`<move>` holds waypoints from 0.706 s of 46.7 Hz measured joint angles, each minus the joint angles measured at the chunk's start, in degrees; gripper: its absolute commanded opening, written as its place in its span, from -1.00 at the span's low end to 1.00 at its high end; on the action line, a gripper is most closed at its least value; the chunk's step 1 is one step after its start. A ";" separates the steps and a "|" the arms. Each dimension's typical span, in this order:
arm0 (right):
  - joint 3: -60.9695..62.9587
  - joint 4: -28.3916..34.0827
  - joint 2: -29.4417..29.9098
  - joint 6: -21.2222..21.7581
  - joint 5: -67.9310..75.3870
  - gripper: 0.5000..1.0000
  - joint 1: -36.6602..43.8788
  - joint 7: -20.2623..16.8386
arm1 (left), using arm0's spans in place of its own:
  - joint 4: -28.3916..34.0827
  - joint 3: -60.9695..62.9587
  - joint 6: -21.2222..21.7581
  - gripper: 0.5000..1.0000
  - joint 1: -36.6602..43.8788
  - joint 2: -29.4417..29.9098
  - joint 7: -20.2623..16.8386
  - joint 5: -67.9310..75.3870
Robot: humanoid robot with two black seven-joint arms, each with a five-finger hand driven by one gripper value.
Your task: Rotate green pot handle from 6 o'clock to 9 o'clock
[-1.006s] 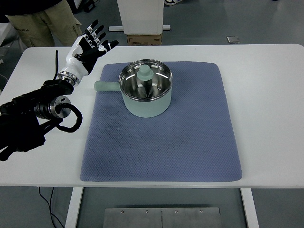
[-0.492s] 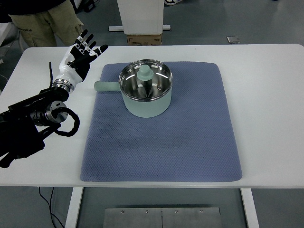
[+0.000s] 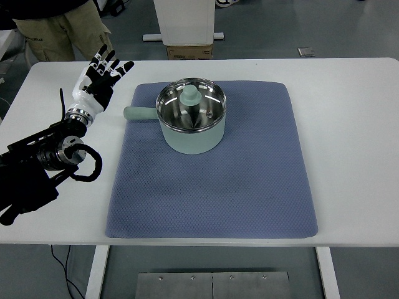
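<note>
The green pot sits on the blue mat toward the table's far edge, its handle already pointing at the left edge, seemingly at 9 o'clock. The left hand hovers near the far-left corner, fingers spread, holding nothing. Withdraw cleanly, without brushing the handle.

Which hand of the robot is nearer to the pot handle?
Left. The left hand hovers open, up-left of the pot handle, not touching it. No right hand shows.
</note>
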 measured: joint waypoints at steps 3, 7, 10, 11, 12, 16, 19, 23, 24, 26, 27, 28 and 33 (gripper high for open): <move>0.00 0.00 0.00 0.00 0.00 1.00 0.00 0.00 | 0.00 -0.11 -0.01 1.00 0.12 0.00 0.00 0.00; 0.00 0.00 0.00 0.00 0.00 1.00 0.00 0.00 | 0.00 -0.13 -0.01 1.00 0.22 0.00 0.00 0.10; 0.00 0.00 0.00 0.00 0.00 1.00 0.00 0.00 | 0.00 -0.17 -0.01 1.00 0.35 -0.06 0.00 0.10; 0.00 0.00 0.00 0.00 0.00 1.00 0.00 0.00 | 0.00 -0.19 -0.01 1.00 0.50 -0.07 0.00 0.10; 0.00 0.00 0.00 0.00 0.00 1.00 0.00 0.00 | 0.00 -0.23 -0.01 1.00 0.66 -0.08 0.00 0.10; 0.00 0.00 0.00 0.00 0.00 1.00 0.00 0.00 | 0.00 -0.37 -0.01 1.00 0.91 -0.27 0.00 0.10; 0.00 0.00 0.00 0.00 0.00 1.00 0.00 0.00 | 0.00 -0.40 -0.01 1.00 1.16 -0.34 0.00 0.10; 0.00 0.00 0.00 0.00 0.00 1.00 0.00 0.00 | 0.00 -0.40 -0.04 1.00 1.35 -0.43 0.00 0.12; 0.00 0.00 0.00 0.00 0.00 1.00 0.00 0.00 | 0.00 -0.40 -0.07 1.00 1.36 -0.44 0.00 0.14; 0.00 0.00 0.00 0.00 0.00 1.00 0.00 0.00 | 0.00 -0.40 -0.13 1.00 1.44 -0.44 0.00 0.16; 0.00 0.00 0.00 0.00 0.00 1.00 0.01 0.00 | 0.00 -0.40 -0.16 1.00 1.45 -0.44 0.00 0.17; 0.00 0.00 0.00 0.00 0.00 1.00 0.01 0.01 | 0.00 -0.40 -0.17 1.00 1.49 -0.44 0.00 0.17; 0.00 0.00 0.00 0.00 0.00 1.00 0.01 0.01 | 0.00 -0.40 -0.19 1.00 1.68 -0.52 0.00 0.18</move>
